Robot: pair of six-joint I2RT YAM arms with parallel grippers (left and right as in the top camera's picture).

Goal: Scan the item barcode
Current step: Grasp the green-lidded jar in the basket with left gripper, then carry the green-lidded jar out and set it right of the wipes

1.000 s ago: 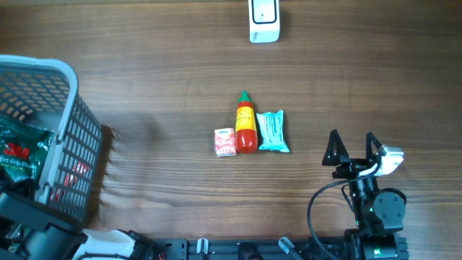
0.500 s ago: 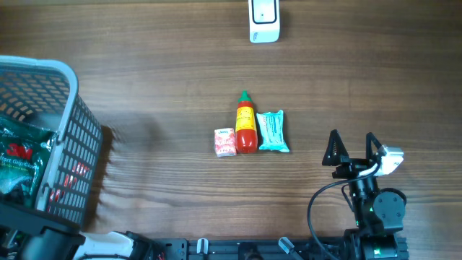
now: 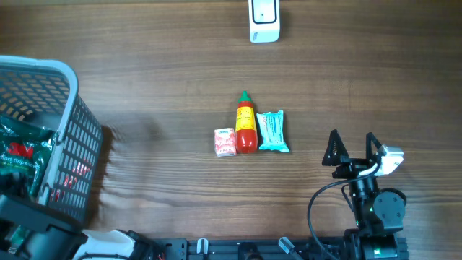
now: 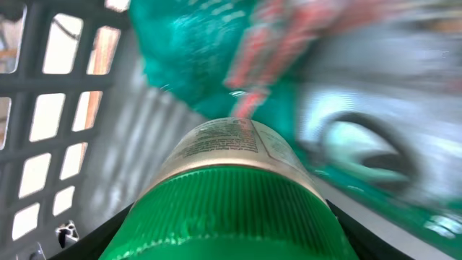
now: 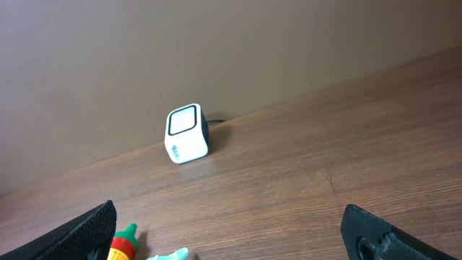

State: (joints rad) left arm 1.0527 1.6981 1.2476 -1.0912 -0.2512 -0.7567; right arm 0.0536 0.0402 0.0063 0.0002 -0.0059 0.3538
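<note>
Since a second ago, the green packet (image 3: 18,148) in the basket (image 3: 81,141) at your far left has shifted a little. Down in that basket, your left tool (image 4: 227,242) has a green-capped bottle (image 4: 227,191) filling the gap between its fingers. They grip it. Mid-counter (image 3: 159,72) lie a small pink box (image 3: 225,141), a red sauce bottle (image 3: 246,124) and a teal packet (image 3: 273,131), touching in a row. The scanner (image 3: 263,20) stands at the far edge, well apart from the basket. Your right tool (image 3: 352,137) is spread wide and holds nothing, just right of the teal packet.
</note>
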